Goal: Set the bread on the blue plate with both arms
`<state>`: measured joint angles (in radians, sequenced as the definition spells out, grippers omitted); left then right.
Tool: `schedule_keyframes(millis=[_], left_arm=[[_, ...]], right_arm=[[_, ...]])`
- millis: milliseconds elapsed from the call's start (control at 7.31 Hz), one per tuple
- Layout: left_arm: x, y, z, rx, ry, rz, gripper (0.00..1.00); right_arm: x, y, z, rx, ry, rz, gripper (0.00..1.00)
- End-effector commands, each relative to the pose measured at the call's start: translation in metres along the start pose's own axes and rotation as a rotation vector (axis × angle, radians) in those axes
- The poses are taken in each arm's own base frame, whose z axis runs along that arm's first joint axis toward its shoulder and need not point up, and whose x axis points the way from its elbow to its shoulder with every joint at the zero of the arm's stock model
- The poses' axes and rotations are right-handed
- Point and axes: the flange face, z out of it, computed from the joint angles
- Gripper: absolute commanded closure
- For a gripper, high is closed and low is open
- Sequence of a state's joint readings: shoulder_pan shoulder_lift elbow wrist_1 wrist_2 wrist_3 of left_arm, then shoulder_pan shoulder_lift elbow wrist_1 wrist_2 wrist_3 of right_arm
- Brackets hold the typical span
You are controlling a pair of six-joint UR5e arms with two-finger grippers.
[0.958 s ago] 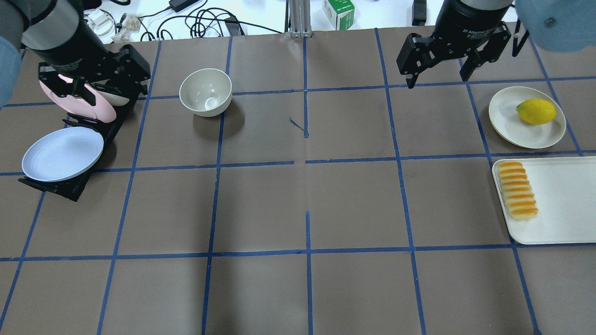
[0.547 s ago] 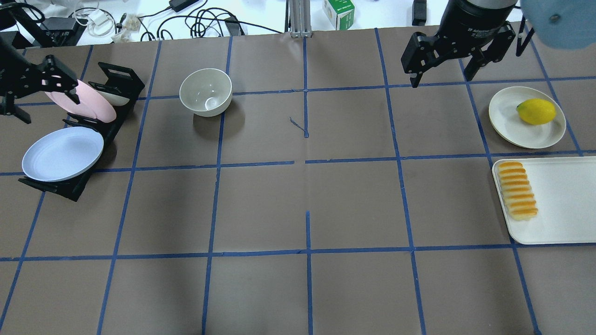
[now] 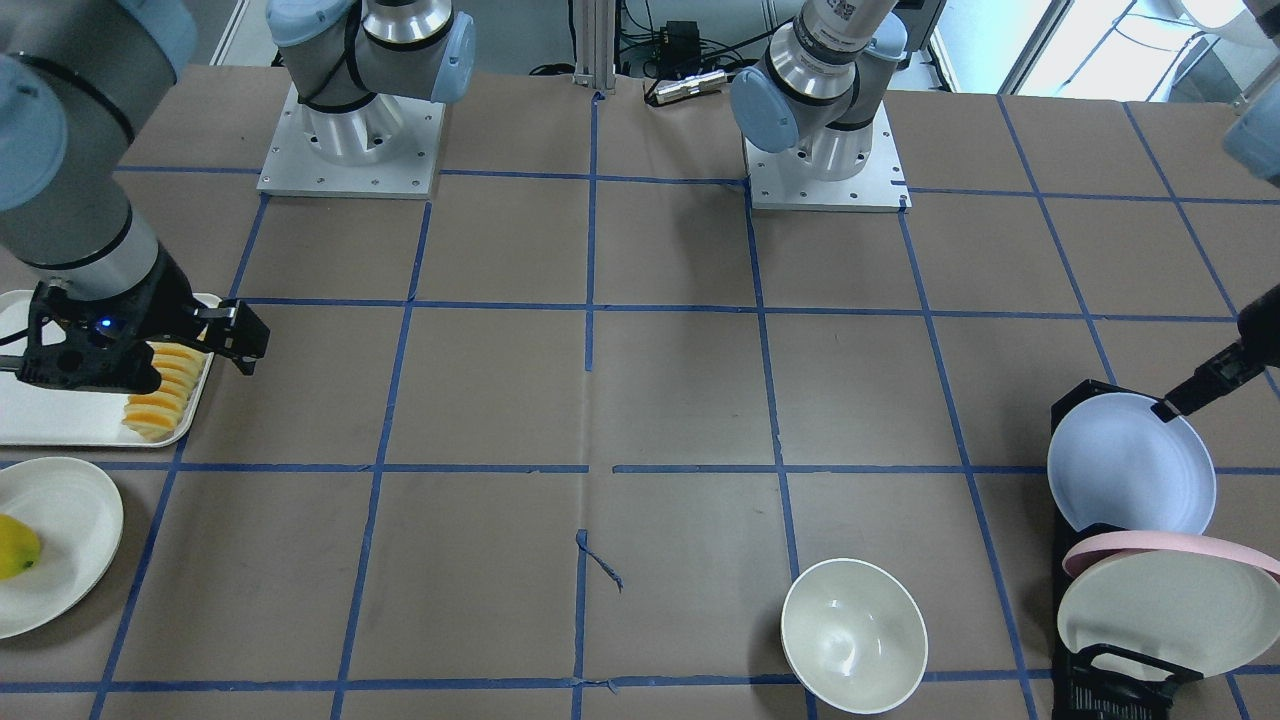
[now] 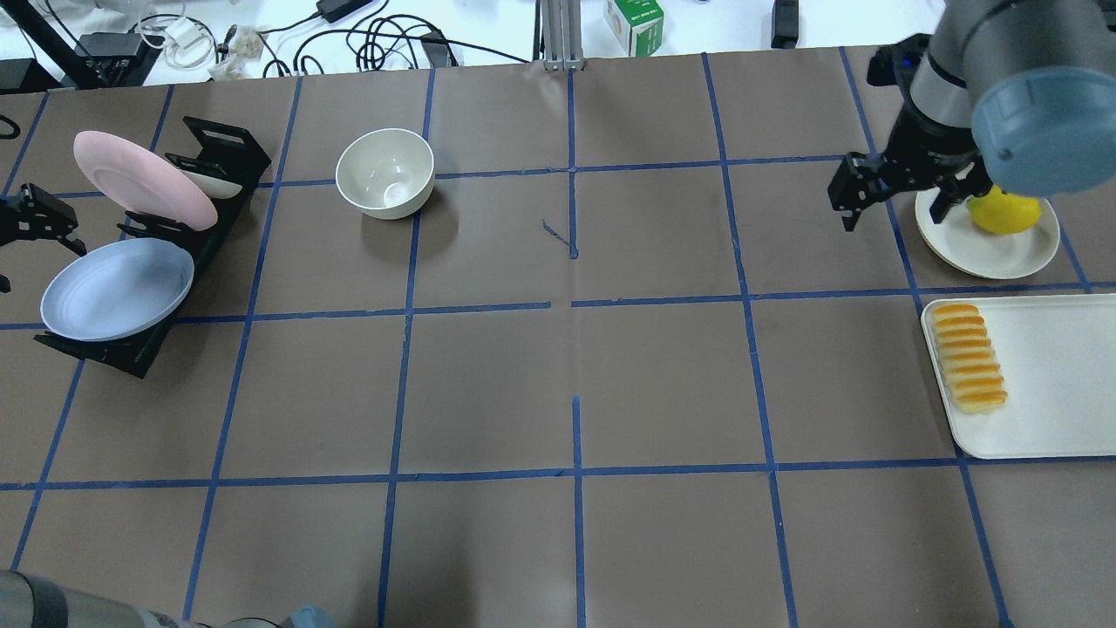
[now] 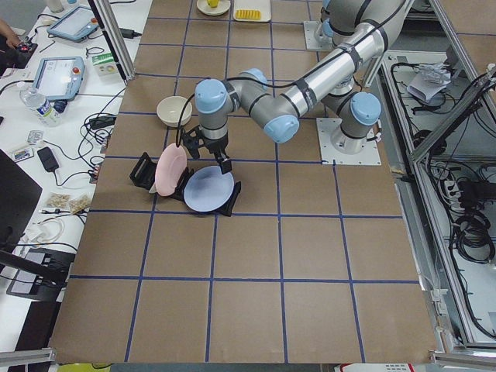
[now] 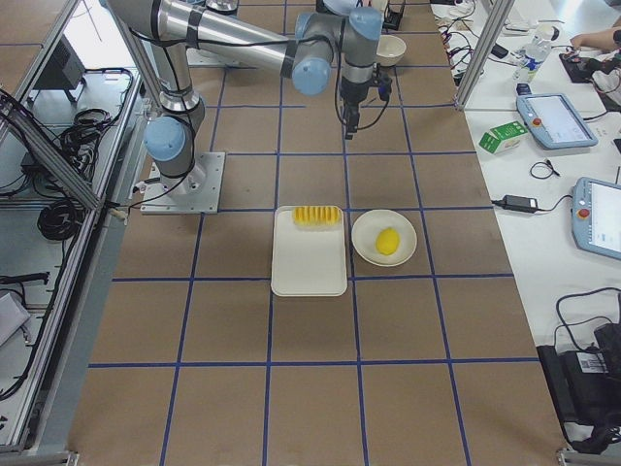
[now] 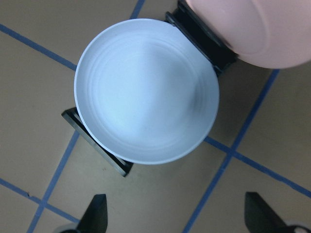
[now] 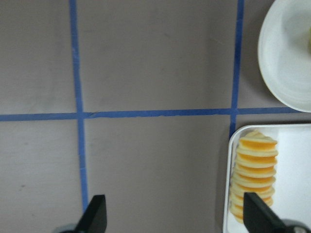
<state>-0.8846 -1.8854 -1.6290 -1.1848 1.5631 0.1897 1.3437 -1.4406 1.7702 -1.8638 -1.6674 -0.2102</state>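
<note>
- Fingers (image 7: 96,217) of the left gripper (image 7: 177,219) stood wide apart w/ nothing btwn them. We saw it at the far left of the overhead view, hanging just beside the plate rack.
- Next came the blue plate (image 4: 113,292), leaning tilted in the end slot of the black rack (image 4: 225,150) nearest the robot. In the left wrist cam both fingers were clear of its rim. In the front view one finger overlapped the rim, so we couldn't tell contact from that angle.
- Behind it in the same rack we noted a pink plate (image 4: 139,179), also tilted, and a cream-white plate (image 4: 212,183) mostly hidden by the pink one.
- A white bowl (image 4: 385,170) sat upright on the brown table (image 4: 575,392), right of the rack and apart from it.
- Right of ctr, the right gripper (image 4: 893,218) hung above the table w/ its fingers spread, holding nothing, just beside a cream dish (image 4: 985,249).
- That dish carried a yellow fruit (image 4: 1007,216), partly covered by the right arm in the overhead view.
- Farthest right, and nearer the robot, the bread (image 4: 968,358) lay on a white tray (image 4: 1046,384), along the tray's edge toward table ctr. It was untouched and well apart from the blue plate. The right wrist cam showed it near one finger but not btwn the pair.
</note>
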Motion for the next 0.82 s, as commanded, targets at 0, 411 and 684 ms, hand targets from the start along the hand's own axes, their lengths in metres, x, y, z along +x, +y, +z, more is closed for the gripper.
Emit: schedule_keyframes(millis=[0, 411, 684], left_arm=[[-0.039, -0.036, 0.071, 0.051, -0.006, 0.092, 0.00], [-0.068, -0.031, 0.096, 0.003, 0.001, 0.038, 0.32], [-0.068, -0.030, 0.097, -0.005, 0.010, 0.035, 0.86]], right_arm=[[0.079, 0.033, 0.080, -0.016, -0.009, 0.036, 0.00], [0.106, 0.063, 0.147, -0.021, -0.009, 0.054, 0.00], [0.109, 0.058, 0.164, -0.030, -0.010, -0.032, 0.00]])
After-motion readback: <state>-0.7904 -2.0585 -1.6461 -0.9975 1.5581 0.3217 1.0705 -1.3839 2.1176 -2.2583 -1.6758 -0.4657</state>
